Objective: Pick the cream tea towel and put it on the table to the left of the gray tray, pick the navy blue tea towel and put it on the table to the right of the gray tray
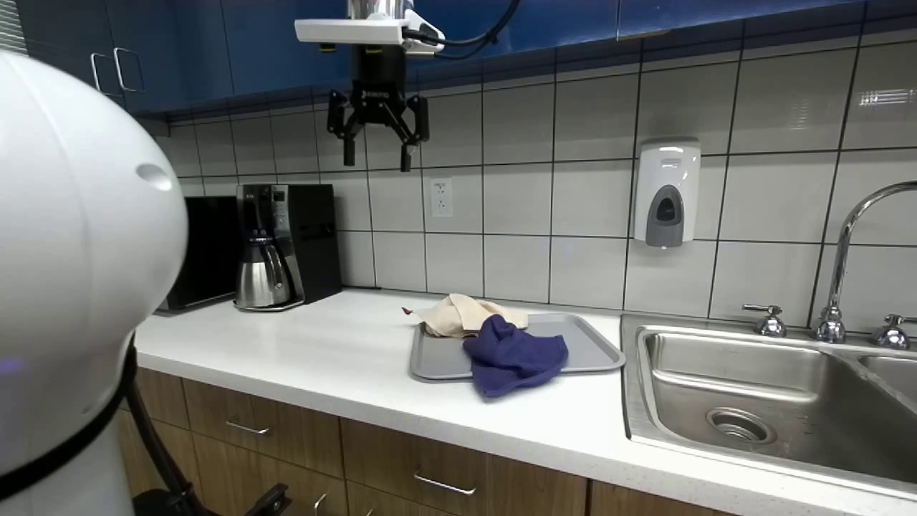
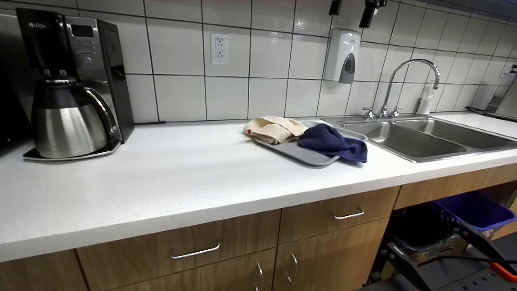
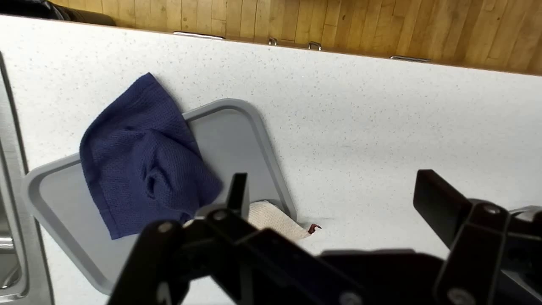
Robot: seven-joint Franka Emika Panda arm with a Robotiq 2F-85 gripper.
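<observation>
The gray tray (image 1: 440, 360) (image 2: 301, 151) (image 3: 230, 140) lies on the white table (image 1: 308, 344) close to the sink. Bunched on its back-left part is the cream tea towel (image 1: 458, 317) (image 2: 272, 128), one red-tagged corner poking past the rim; in the wrist view a finger partly covers this cream cloth (image 3: 275, 218). In front and to its right, the navy blue tea towel (image 1: 512, 355) (image 2: 333, 141) (image 3: 148, 161) is crumpled on the tray and hangs over the front rim onto the table. High above the counter my gripper (image 1: 377, 155) (image 3: 332, 186) is open, nothing between its fingers.
A coffee maker (image 1: 315, 244) with a steel carafe (image 2: 70, 129) stands at the left end. Right of the tray are the steel sink (image 1: 731, 387) and faucet (image 1: 842, 265). A soap dispenser (image 1: 668, 190) hangs on the tiled wall; blue cabinets (image 1: 523, 29) are overhead.
</observation>
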